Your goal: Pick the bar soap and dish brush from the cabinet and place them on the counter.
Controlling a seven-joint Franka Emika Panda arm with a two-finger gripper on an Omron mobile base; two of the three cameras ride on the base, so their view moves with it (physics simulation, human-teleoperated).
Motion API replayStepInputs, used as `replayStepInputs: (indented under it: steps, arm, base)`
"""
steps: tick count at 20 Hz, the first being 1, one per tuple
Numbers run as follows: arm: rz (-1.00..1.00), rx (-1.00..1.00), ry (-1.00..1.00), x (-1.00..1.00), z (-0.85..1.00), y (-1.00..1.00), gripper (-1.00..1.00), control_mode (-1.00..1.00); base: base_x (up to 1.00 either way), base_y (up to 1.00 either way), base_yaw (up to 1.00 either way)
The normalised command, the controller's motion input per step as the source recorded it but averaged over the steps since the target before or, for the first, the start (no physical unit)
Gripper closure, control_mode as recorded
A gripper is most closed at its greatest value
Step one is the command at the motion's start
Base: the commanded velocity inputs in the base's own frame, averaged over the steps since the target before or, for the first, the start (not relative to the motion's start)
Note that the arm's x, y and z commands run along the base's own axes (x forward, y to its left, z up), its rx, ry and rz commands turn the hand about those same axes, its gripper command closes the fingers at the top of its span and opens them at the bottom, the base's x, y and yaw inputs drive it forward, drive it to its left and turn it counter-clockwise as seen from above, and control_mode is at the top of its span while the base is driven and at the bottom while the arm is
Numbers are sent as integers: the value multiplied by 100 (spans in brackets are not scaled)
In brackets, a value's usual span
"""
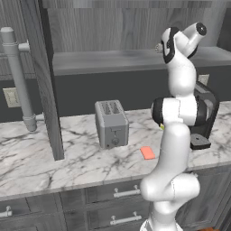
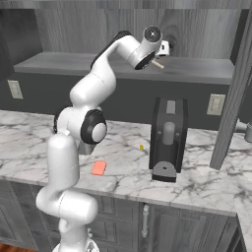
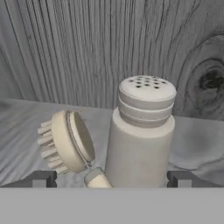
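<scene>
My gripper (image 3: 111,179) is open wide, and it holds nothing. Its two dark tips stand far apart at the bottom of the hand view. Between them, very close, is the brush (image 3: 68,141). Its round head is tipped on its side with the bristles pointing left, and its handle comes down toward me. Just beside it, on the right, stands a pale shaker bottle (image 3: 140,140) with little holes in its top. Both sit on the grey shelf (image 1: 108,61) inside the cabinet (image 3: 109,48), up by its wooden back wall. Down below, the orange soap (image 1: 147,153) lies flat on the counter (image 1: 54,158), near the toaster (image 1: 112,123).
</scene>
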Motion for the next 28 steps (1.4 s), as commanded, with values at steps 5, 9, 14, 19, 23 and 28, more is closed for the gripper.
replayStepInputs:
  steps: [5,9,14,19,23,28]
  arm:
    - [15,-3,13,0,-35,-1,-100,-100]
    - [16,-4,16,5,-33,6,-100,-100]
    - [15,-4,10,2,-37,18,100,-100]
    - [12,-2,4,3,-35,14,100,-100]
    - [3,0,-2,0,-24,3,100,-100]
    - [0,0,-7,11,-6,-10,100,-100]
  base:
    - [0,0,0]
    - [0,0,0]
    - [0,0,0]
    - [0,0,0]
    - [0,0,0]
    - [0,0,0]
